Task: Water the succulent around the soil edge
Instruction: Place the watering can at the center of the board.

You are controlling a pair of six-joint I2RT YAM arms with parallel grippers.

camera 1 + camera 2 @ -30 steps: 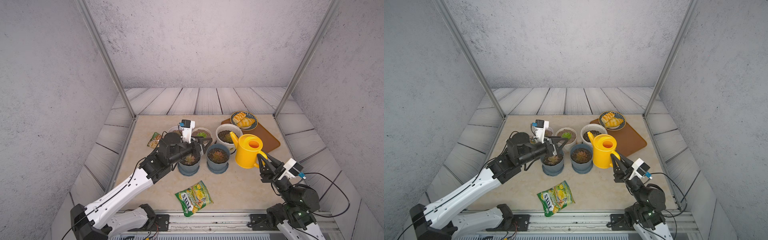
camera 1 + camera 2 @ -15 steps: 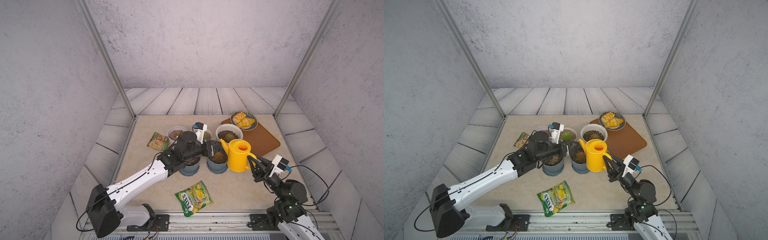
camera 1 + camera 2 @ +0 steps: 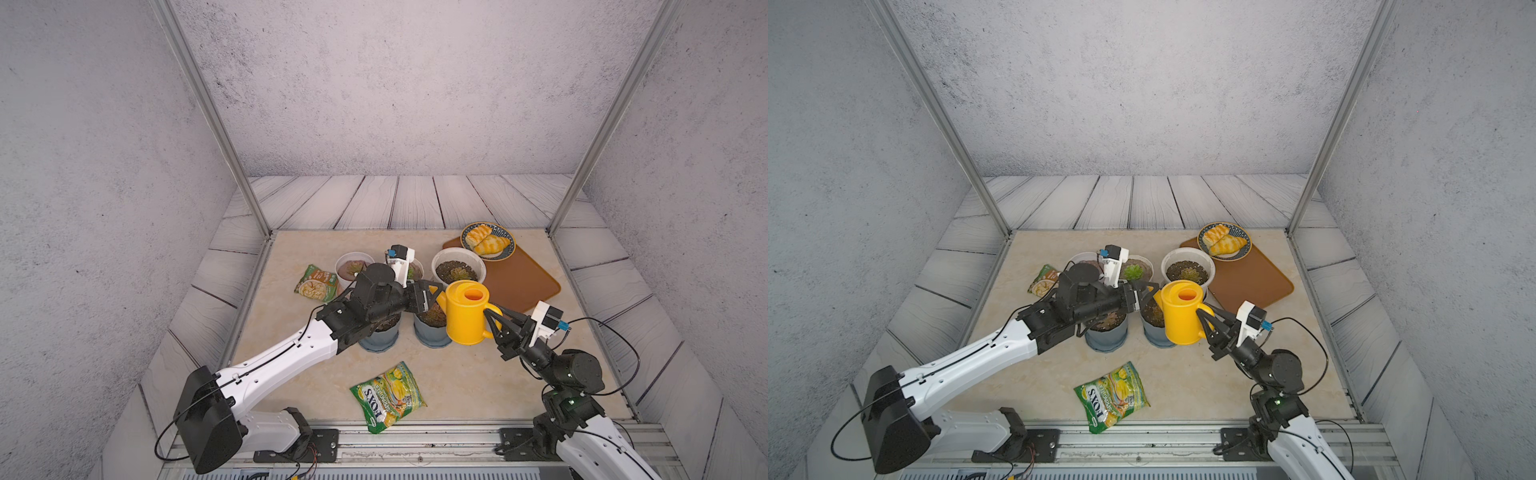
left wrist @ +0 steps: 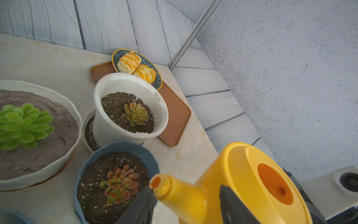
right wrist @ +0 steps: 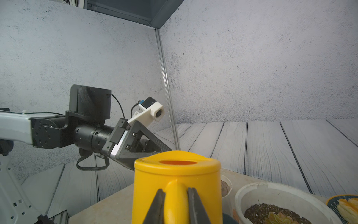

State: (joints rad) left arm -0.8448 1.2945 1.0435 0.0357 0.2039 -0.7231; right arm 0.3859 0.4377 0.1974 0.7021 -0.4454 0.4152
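A yellow watering can (image 3: 467,316) (image 3: 1183,316) hangs upright just right of a blue pot (image 3: 430,336) holding a reddish succulent (image 4: 120,184). My right gripper (image 5: 175,195) (image 3: 492,320) is shut on the can's handle. The spout tip (image 4: 156,182) stands over that pot's rim, beside the soil edge. My left gripper (image 4: 186,190) (image 3: 430,291) is open, its fingers astride the spout. One finger (image 4: 143,201) touches the spout tip. The other lies against the spout's base.
A white pot (image 3: 457,270) with a small succulent stands behind the can. Left of it are a pale pot with a green succulent (image 4: 21,126) and another blue pot (image 3: 380,338) under my left arm. A pastry plate (image 3: 488,241) rests on a brown tray (image 3: 523,282). Snack bags (image 3: 388,395) (image 3: 318,282) lie around.
My right arm has carried the watering can left, up against the blue pot. My left arm has swung right from the other blue pot and now reaches the spout.
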